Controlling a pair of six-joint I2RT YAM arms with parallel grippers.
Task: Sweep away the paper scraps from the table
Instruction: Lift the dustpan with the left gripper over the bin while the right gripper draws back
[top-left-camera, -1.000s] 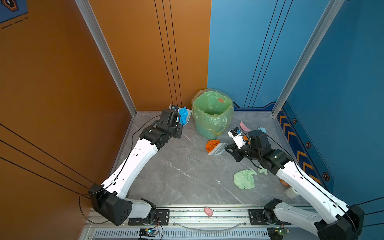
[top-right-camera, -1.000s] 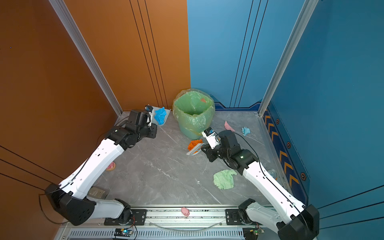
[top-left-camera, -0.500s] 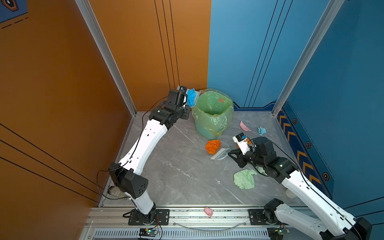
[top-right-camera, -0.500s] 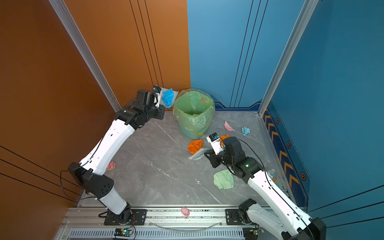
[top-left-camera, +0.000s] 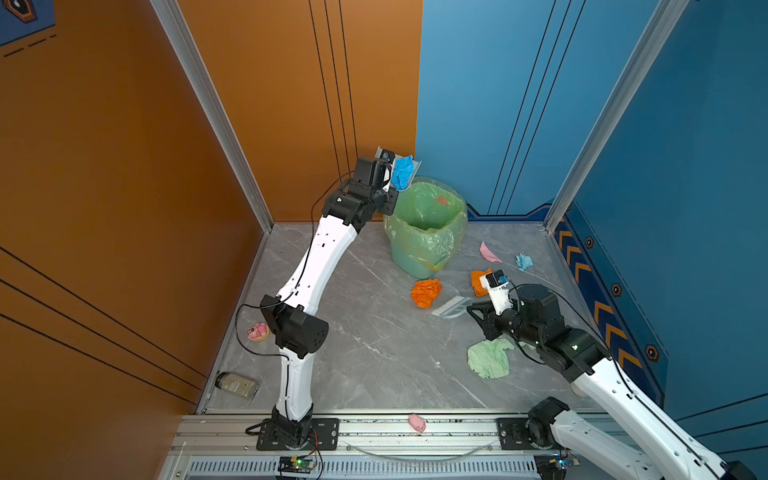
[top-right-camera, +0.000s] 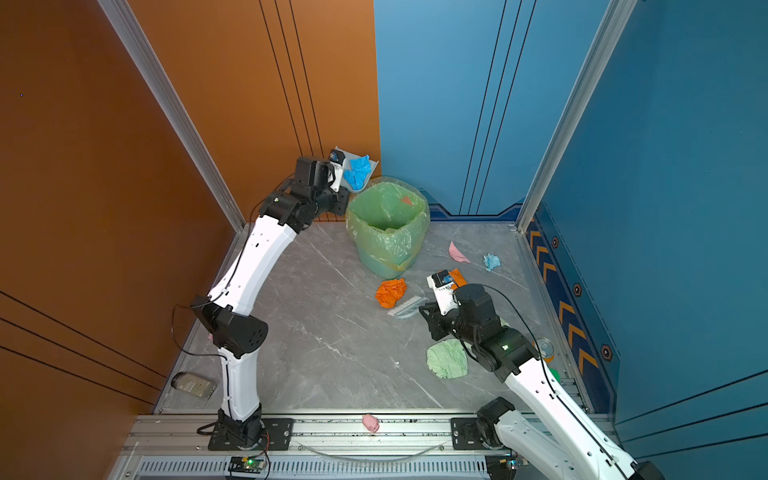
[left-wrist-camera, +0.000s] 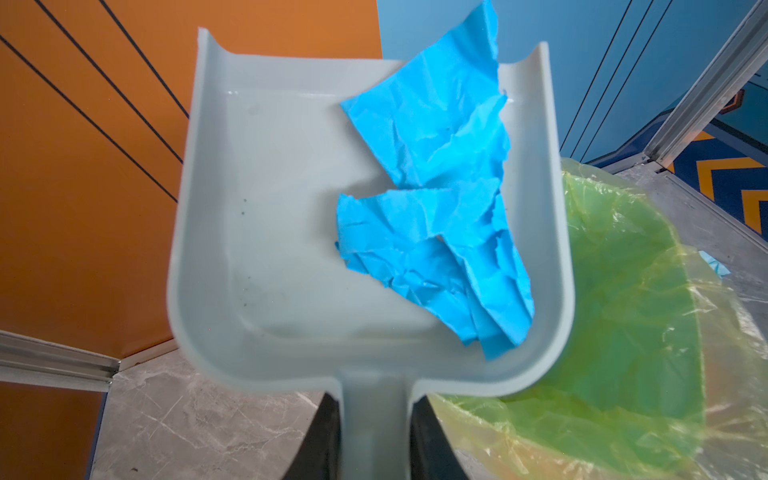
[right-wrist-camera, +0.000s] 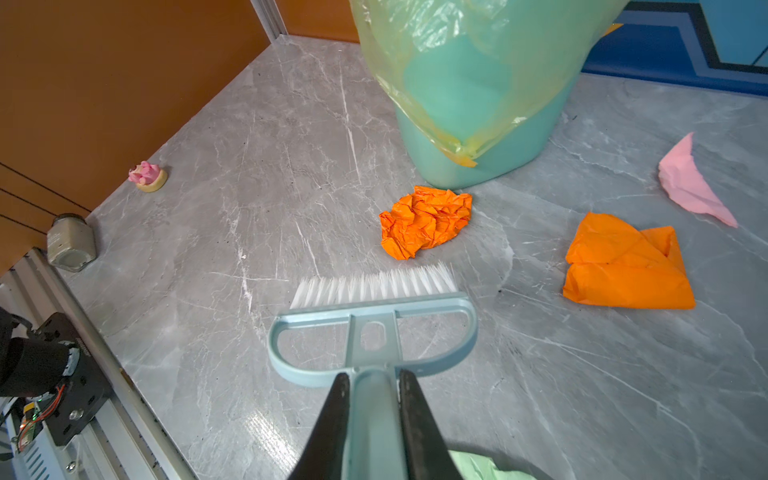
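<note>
Lifting since before: left gripper (left-wrist-camera: 374, 399) clamps dustpan (left-wrist-camera: 270, 208), blue scrap (left-wrist-camera: 440, 208) aboard, beside bin (top-left-camera: 424, 237). Right gripper (right-wrist-camera: 374, 378) grips brush (right-wrist-camera: 374, 320), retracted.

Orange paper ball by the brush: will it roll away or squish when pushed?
Probably light: the orange ball is thin crumpled paper, so the brush should scoot it. Its lumpy creases likely make it tumble, not roll far. The table looks smooth, so it may slide.

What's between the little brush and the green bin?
A crumpled orange paper scrap lies between the brush and the bin, near the bin's foot; the right wrist view shows it clearly.
</note>
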